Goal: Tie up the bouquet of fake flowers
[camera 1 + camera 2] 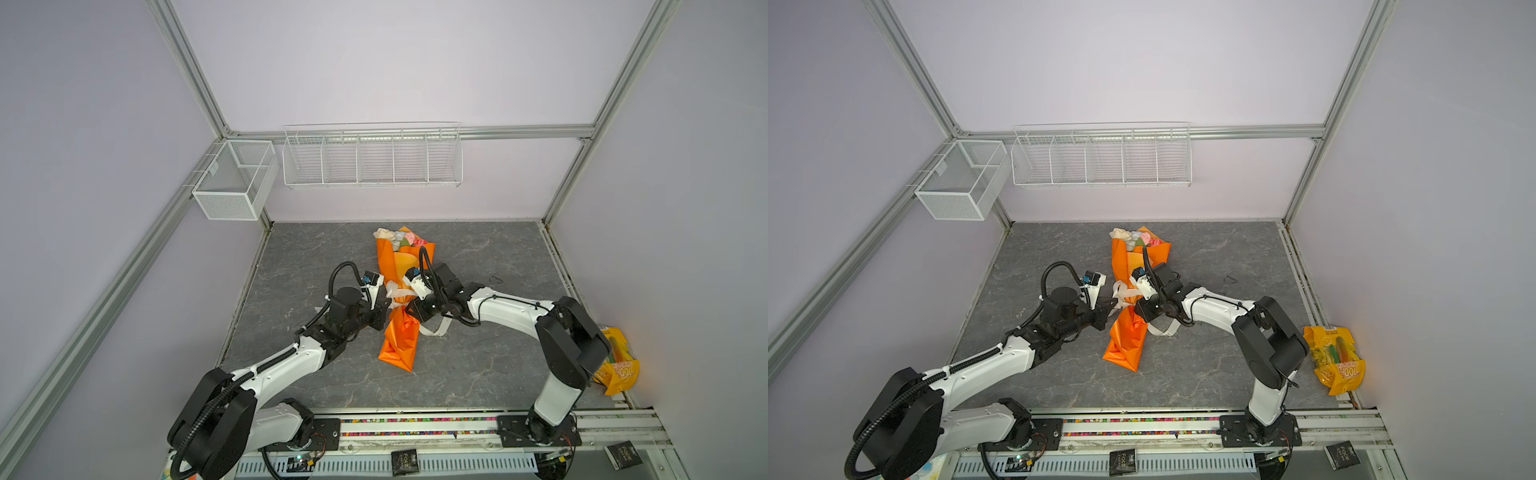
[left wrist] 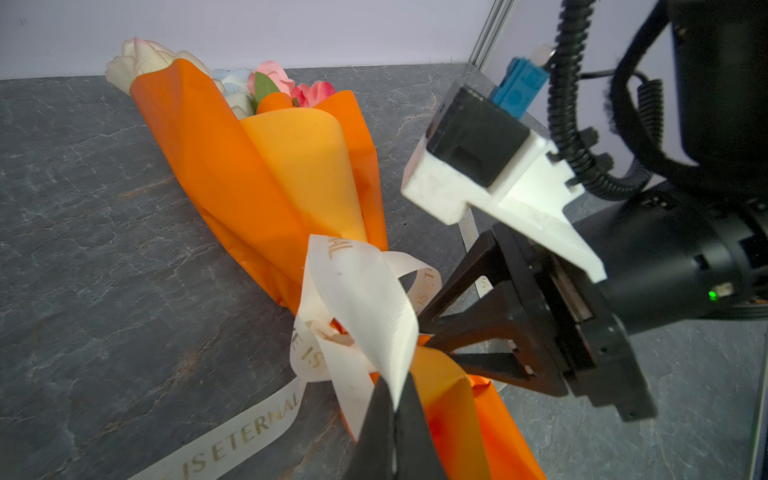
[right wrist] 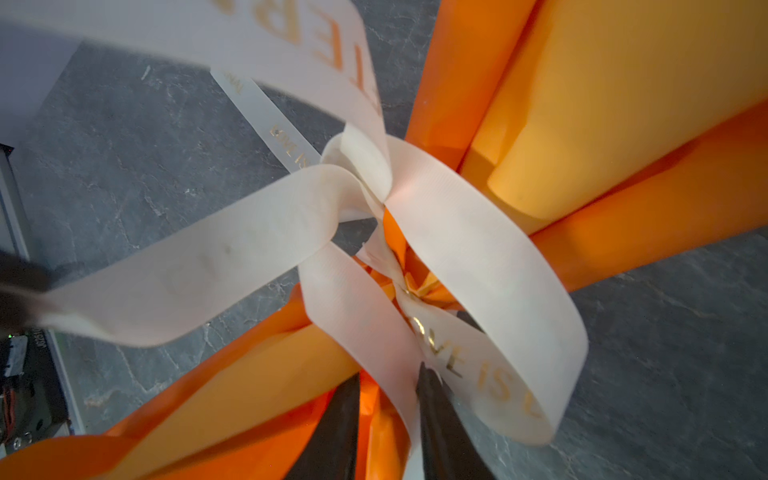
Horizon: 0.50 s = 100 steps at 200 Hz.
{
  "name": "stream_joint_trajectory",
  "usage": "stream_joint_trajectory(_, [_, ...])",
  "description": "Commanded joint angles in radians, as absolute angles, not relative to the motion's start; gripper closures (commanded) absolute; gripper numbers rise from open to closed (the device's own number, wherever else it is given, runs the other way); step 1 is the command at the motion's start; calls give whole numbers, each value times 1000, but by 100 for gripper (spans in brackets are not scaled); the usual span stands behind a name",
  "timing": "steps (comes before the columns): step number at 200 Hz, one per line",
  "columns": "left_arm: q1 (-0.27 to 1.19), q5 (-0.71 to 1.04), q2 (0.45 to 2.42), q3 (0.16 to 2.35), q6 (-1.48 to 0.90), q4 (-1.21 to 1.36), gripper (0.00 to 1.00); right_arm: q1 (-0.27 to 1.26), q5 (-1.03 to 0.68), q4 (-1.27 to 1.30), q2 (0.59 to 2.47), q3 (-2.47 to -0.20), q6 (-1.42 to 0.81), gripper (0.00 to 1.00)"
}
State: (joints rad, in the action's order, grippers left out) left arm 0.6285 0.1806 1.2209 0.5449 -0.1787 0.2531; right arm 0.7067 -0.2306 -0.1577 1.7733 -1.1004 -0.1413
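The bouquet of fake flowers (image 1: 397,239) (image 1: 1136,239) (image 2: 270,79) lies on the grey table, rolled in an orange wrapping sheet (image 1: 399,345) (image 2: 249,166). A cream lettered ribbon (image 1: 400,296) (image 1: 1121,291) (image 2: 361,291) (image 3: 457,232) is knotted round the narrow waist of the wrap, with loops standing out. My left gripper (image 1: 388,305) (image 1: 1112,305) (image 2: 395,409) is shut on one ribbon loop. From the opposite side, my right gripper (image 1: 407,308) (image 2: 428,336) (image 3: 388,372) reaches the knot; its jaws stand apart with a ribbon strand and orange wrap between them.
A ribbon tail (image 1: 436,328) trails on the table (image 1: 478,249) to the right of the wrap. A yellow snack bag (image 1: 619,361) (image 1: 1335,359) lies at the right edge. White wire baskets (image 1: 372,160) (image 1: 235,178) hang on the back and left walls.
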Motion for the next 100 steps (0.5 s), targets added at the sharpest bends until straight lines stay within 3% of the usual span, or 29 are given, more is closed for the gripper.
stream_joint_trajectory(1, [625, 187, 1197, 543, -169, 252, 100, 704, -205, -144, 1779, -1095, -130, 77])
stream_joint_trajectory(40, [625, 185, 1189, 539, -169, 246, 100, 704, -188, -129, 1756, -1091, -144, 92])
stream_joint_trajectory(100, [626, 112, 1174, 512, -257, 242, 100, 703, -61, -205, 1677, -1074, -196, 93])
